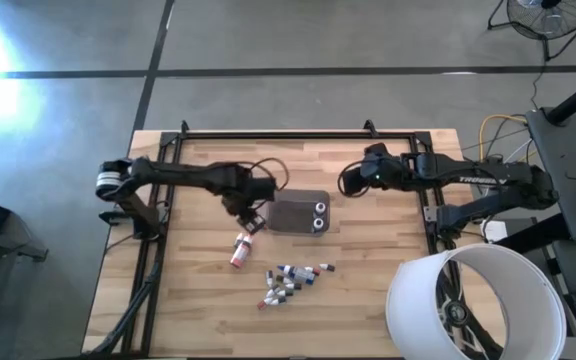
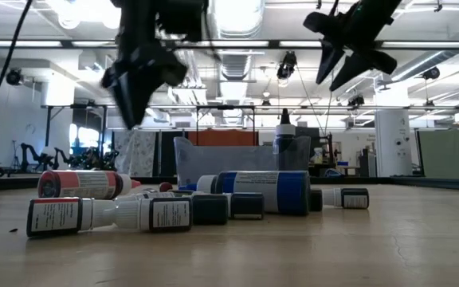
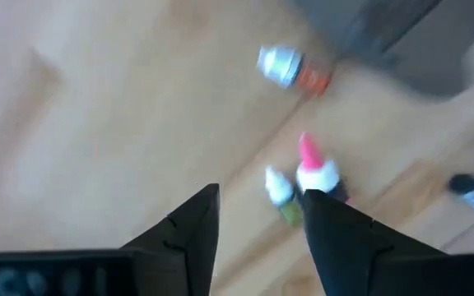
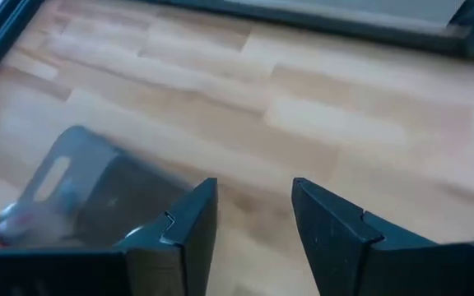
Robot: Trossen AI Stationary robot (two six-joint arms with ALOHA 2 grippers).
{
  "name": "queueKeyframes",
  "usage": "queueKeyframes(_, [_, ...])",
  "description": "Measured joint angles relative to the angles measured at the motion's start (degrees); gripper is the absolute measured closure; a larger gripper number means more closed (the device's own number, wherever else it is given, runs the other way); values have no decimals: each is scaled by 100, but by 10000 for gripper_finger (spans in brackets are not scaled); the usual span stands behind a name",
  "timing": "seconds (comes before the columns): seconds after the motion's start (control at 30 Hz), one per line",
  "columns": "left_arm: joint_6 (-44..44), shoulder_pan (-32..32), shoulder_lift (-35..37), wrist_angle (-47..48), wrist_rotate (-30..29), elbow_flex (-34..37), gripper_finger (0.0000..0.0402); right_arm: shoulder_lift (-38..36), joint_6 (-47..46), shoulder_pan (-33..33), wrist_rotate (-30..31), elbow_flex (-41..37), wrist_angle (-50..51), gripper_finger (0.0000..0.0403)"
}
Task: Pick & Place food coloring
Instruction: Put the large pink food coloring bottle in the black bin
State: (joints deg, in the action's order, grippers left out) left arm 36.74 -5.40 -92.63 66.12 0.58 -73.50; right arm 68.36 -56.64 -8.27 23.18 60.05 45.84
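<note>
Several tiny food coloring bottles [image 1: 290, 280] lie on their sides in a loose cluster on the wooden table, and two more [image 1: 239, 250] lie just to its left. In the low view they form a row [image 2: 174, 209]. Two bottles [image 1: 320, 214] stand in the grey tray [image 1: 293, 214]. My left gripper [image 1: 252, 218] hovers open above the table at the tray's left end, over the two separate bottles [image 3: 303, 177], and touches nothing. It hangs well clear of the table [image 2: 130, 119]. My right gripper [image 1: 348, 182] is open and empty, raised beyond the tray's right end [image 4: 253, 182].
A black metal frame [image 1: 298, 134] runs along the table's far edge and both sides. A large white cylinder [image 1: 473, 305] stands at the near right corner. Bare wood [image 1: 368, 320] lies near the cluster and to its right.
</note>
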Motion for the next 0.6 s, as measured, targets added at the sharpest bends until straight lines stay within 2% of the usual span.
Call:
queueKeyframes(0.13, [636,219,292,-782,85,935,252,0,-339,16,-195,-31,82,243])
queueKeyframes(0.27, [1257,434,480,-1383,82,1521,252,0,-655,57,-226,-33,401,243])
queueKeyframes(0.43, [1491,767,495,-1516,-261,1679,252,2,-855,220,-233,-44,677,236])
queueKeyframes(0.6, [1409,999,491,-1626,-626,1584,252,2,-1074,355,-228,-53,771,208])
